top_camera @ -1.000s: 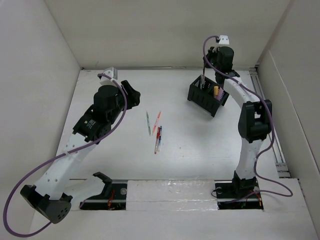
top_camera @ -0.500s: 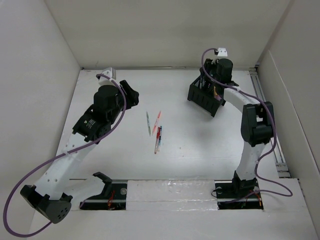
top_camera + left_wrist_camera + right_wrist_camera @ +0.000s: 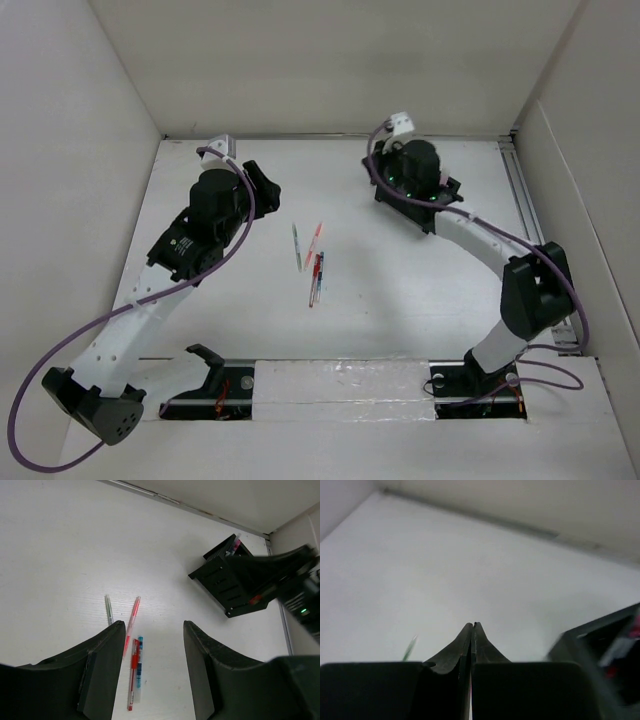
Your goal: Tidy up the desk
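We count four pens [image 3: 317, 278] midway on the walled counter [image 3: 400, 300], one pen holder [image 3: 225, 582] rear right. Left end effector [image 3: 153, 630] gapes, empty; right end effector [image 3: 472, 627] pinched together on nothing.

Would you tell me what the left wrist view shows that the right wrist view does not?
Only the left wrist view: the open left gripper, and the pink pen, red pen and blue pen lying on the desk. Only the right wrist view: the right gripper, shut with nothing visible in it. Both: the desk, part of the black holder, and the green pen, though the right wrist view catches only a blurred green tip that is probably it.
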Tool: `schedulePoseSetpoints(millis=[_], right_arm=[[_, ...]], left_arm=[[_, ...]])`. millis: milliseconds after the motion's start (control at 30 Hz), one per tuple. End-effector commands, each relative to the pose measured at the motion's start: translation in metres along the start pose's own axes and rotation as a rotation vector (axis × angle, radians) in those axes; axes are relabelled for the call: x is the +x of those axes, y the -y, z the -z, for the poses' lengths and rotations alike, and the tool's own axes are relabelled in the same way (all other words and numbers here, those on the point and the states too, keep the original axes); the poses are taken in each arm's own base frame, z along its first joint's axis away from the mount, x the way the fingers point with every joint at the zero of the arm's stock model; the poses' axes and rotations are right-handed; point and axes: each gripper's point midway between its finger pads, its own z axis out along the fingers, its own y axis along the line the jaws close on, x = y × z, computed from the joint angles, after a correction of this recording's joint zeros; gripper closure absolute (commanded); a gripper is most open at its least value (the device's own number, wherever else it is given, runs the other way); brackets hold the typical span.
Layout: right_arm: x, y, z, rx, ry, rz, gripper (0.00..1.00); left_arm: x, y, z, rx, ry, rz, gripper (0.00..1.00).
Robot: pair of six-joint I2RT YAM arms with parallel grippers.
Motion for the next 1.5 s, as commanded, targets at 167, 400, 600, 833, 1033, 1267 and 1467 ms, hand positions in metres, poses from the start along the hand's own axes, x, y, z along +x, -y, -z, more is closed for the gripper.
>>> schedulePoseSetpoints(millis=[167,400,600,833,1033,1267,1467], right_arm=[[0.158,-0.106,0.028,-0.170,-0.450,0.059,0.71],[0.213,-0.132,0.041,-0.191,-0.652,0.091,0.63],[0.233,-0.136,0.041,-0.196,-0.715,0.092,0.65],[0.236,-0.152,0.037,-0.246,-0.715,0.093,0.65],[0.242,-0.149,0.033,-0.222,-0.739,0.105,0.65],[0.249,-0.145,0.028,-0.195,-0.766,0.113,0.66],[0.254,-0.135,0.035,-0.144,-0.793,0.123,0.72]], left_arm=[[-0.016,0.010,0.014,0.059,0.053,0.001,0.54],[-0.010,0.009,0.015,0.069,0.039,0.004,0.54],[-0.008,0.006,0.019,0.069,0.041,0.001,0.54],[-0.006,0.005,0.018,0.069,0.037,-0.003,0.54],[-0.007,0.005,0.018,0.069,0.043,-0.002,0.54],[-0.008,0.004,0.018,0.058,0.045,-0.007,0.54],[-0.011,0.003,0.017,0.048,0.050,-0.015,0.54]])
